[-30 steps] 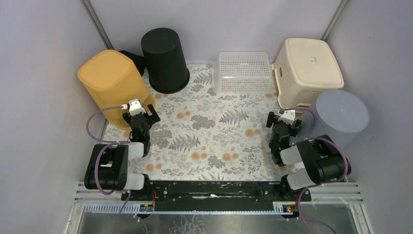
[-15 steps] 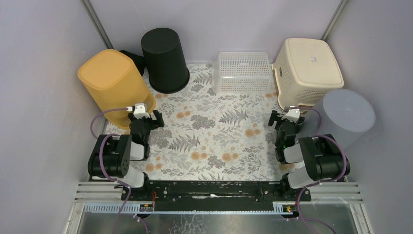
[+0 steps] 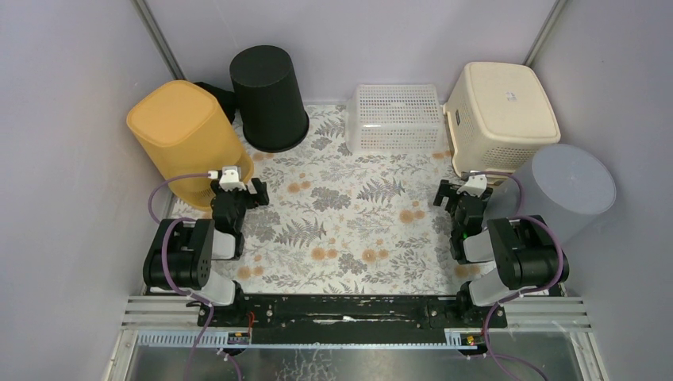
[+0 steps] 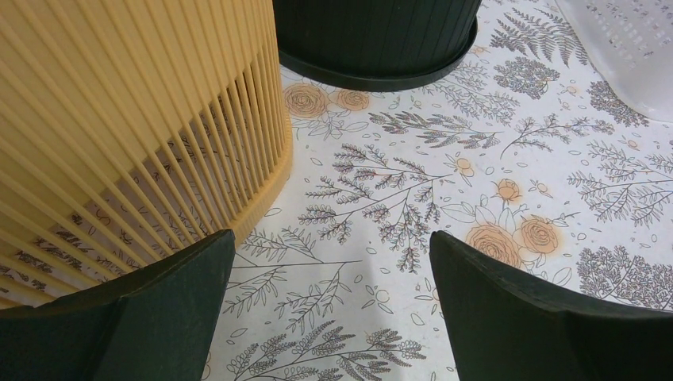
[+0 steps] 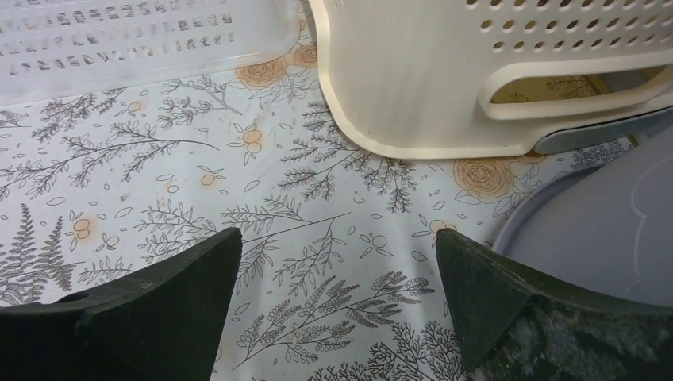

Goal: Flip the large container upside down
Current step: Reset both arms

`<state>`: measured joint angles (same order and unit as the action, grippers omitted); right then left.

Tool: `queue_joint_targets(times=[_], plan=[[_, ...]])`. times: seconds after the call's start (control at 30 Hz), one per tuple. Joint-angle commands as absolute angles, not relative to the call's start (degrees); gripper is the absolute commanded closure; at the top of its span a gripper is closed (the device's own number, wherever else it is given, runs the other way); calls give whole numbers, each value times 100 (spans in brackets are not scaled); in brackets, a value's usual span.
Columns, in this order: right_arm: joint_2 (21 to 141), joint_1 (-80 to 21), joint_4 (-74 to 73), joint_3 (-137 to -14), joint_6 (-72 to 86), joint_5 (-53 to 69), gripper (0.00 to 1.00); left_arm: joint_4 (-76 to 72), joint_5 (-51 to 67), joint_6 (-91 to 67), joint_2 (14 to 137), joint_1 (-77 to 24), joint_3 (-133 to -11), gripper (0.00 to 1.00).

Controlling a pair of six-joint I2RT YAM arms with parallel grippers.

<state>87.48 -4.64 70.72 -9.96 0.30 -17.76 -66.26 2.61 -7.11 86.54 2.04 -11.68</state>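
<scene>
Left hand (image 3: 236, 191) spread wide and empty, yellow ribbed bin (image 3: 186, 139) just at its 10 o'clock. Right hand (image 3: 464, 194) equally wide, empty; the large grey container (image 3: 565, 186), closed base up, stands beside it at 3 o'clock on the floral worktop (image 3: 349, 210).

- Counter (image 3: 349, 218): five containers ring its far and side edges.
- Ribbed bin (image 3: 186, 139) at 10 o'clock, upright; left pincer (image 3: 236, 194) just in front of it.
- Pail (image 3: 268, 95) at 11 o'clock, just right of and behind the ribbed bin.
- Basket (image 3: 395, 117) at 12 o'clock.
- Hamper (image 3: 501, 111) at 2 o'clock, just right of the basket.
- Drum (image 3: 563, 190) at 3 o'clock, upright, in front of the hamper; right pincer (image 3: 464, 194) just left of it.
</scene>
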Motion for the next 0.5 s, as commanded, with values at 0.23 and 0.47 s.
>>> queue_joint_targets(times=[0.23, 0.47], plan=[[8710, -431, 7373, -1088, 16, -1574, 1, -6987, 302, -557, 8686, 224, -1282, 0], [8719, -426, 7344, -1107, 17, -1561, 1, -6992, 302, -554, 8681, 220, -1283, 0]])
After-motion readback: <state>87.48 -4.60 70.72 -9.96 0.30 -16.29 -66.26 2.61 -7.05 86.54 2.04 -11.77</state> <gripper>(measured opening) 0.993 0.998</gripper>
